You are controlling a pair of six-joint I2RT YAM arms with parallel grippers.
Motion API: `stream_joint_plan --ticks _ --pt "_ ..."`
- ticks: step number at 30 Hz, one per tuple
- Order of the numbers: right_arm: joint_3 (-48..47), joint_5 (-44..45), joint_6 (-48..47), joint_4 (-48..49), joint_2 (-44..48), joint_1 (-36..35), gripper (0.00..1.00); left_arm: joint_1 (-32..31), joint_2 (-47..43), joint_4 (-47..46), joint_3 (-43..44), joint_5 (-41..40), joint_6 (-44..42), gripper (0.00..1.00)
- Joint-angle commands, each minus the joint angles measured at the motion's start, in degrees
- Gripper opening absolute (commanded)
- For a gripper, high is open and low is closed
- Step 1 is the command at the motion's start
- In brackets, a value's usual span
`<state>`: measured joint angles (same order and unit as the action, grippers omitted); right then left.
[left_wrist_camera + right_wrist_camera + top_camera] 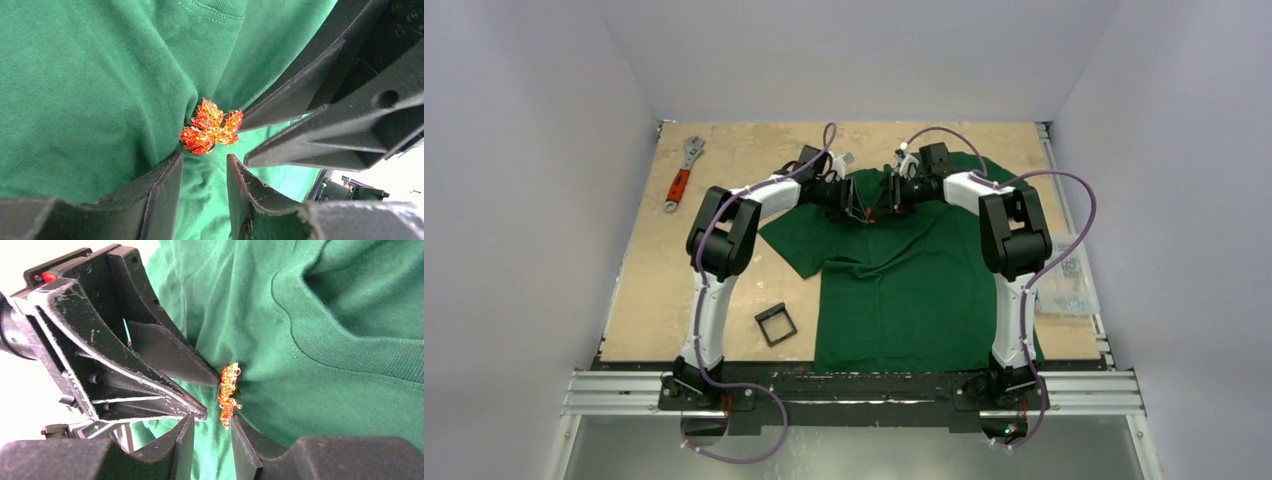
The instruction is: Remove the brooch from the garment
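The garment (904,285), a dark green T-shirt, lies spread on the table, collar at the far side. The brooch (211,128), a tiny orange-red jagged leaf, sits on a fold of cloth below the collar; I see it edge-on in the right wrist view (228,396) and as a speck from above (871,216). My left gripper (204,161) stands open, its tips just short of the brooch, with only cloth behind the gap. My right gripper (212,421) is open too, one fingertip touching the brooch's lower end. Both grippers meet tip to tip over the chest (870,205).
A red-handled wrench (681,176) lies at the far left of the table. A small black square frame (776,325) rests near the left arm. A clear plastic box (1064,282) sits at the right edge. The right arm's fingers (295,95) crowd the brooch from the side.
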<state>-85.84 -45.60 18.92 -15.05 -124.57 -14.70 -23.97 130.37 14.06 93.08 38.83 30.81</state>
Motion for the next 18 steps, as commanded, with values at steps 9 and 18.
stream_joint_plan --ticks 9,18 --pt "-1.8 -3.5 4.3 3.9 -0.9 -0.5 0.37 1.0 -3.3 -0.4 -0.7 -0.3 -1.6 0.36" --pt "-1.7 -6.6 8.6 7.8 -1.6 -1.4 0.42 1.2 -10.0 -9.4 -7.5 -2.2 -4.9 0.51"
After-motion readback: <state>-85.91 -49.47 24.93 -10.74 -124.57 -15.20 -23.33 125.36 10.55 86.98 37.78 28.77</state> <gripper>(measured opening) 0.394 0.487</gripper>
